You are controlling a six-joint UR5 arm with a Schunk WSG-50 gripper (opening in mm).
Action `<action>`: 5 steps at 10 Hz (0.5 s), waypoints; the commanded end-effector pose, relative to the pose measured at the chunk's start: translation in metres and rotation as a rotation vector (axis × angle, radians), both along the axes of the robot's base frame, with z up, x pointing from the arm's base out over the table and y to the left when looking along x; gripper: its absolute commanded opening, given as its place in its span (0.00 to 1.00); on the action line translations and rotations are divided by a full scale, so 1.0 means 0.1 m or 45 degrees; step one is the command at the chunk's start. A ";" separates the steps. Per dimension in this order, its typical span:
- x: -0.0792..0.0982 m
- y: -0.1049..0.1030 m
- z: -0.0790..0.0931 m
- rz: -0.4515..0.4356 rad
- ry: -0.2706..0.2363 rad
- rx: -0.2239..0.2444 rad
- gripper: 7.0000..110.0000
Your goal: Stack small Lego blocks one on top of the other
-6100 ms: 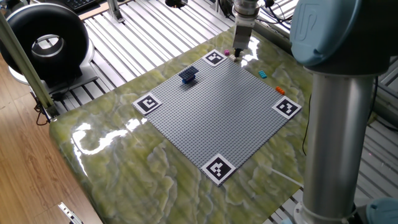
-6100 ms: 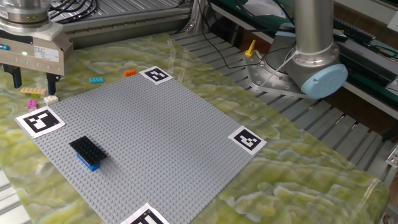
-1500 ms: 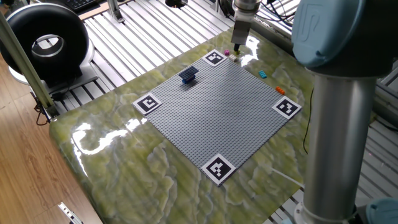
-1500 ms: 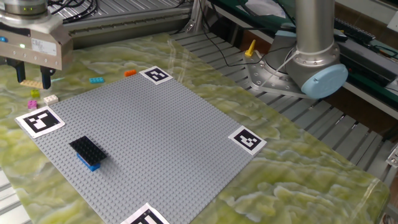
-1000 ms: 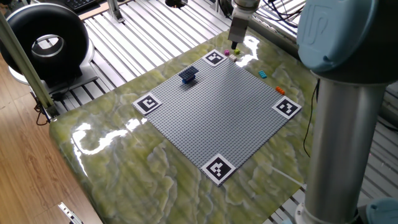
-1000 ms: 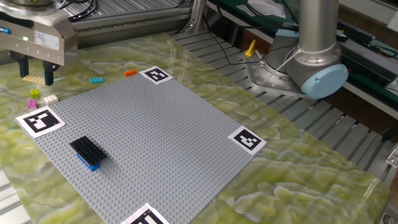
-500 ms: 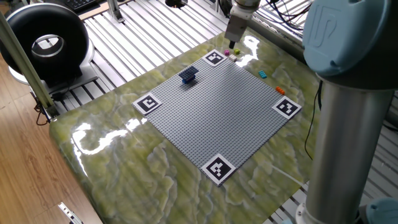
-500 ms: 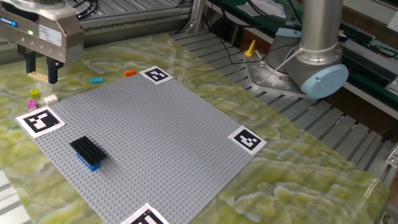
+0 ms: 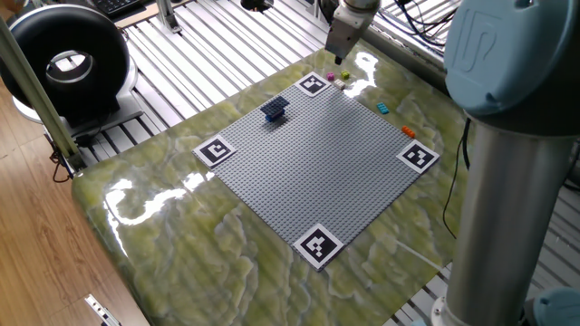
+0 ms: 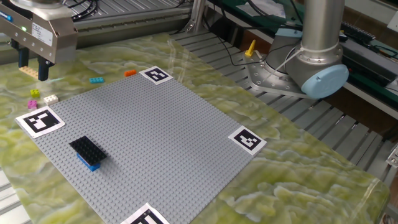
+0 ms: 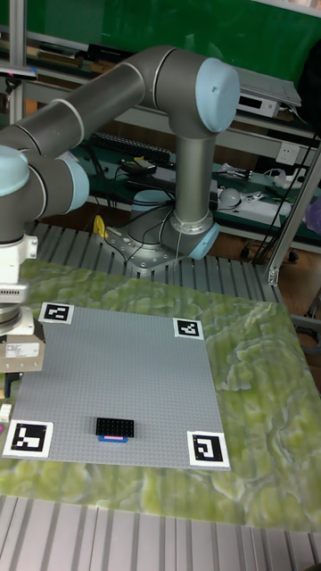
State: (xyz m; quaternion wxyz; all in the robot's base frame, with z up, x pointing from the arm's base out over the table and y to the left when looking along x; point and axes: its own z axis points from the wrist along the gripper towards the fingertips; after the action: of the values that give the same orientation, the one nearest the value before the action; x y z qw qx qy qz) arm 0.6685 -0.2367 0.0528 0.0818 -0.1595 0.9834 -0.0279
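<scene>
Other fixed view: gripper (image 10: 33, 67) raised off marbled table, black fingers clamped on flat tan Lego plate (image 10: 27, 70). Black-on-blue studded stack (image 10: 87, 152) seated near grey baseplate (image 10: 161, 143) edge.

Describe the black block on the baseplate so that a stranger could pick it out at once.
Start at the large grey studded baseplate with a black-and-white marker at each corner. The black block sits on it near one edge, stacked on a blue brick. It is the only stack on the plate; the other small bricks lie off it.
</scene>
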 end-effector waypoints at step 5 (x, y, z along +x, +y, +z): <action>0.07 0.78 0.13 -0.088 0.080 0.105 0.00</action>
State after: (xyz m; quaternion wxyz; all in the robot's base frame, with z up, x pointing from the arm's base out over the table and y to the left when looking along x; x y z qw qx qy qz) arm 0.6772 -0.1962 0.0629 0.0747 -0.1415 0.9871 -0.0070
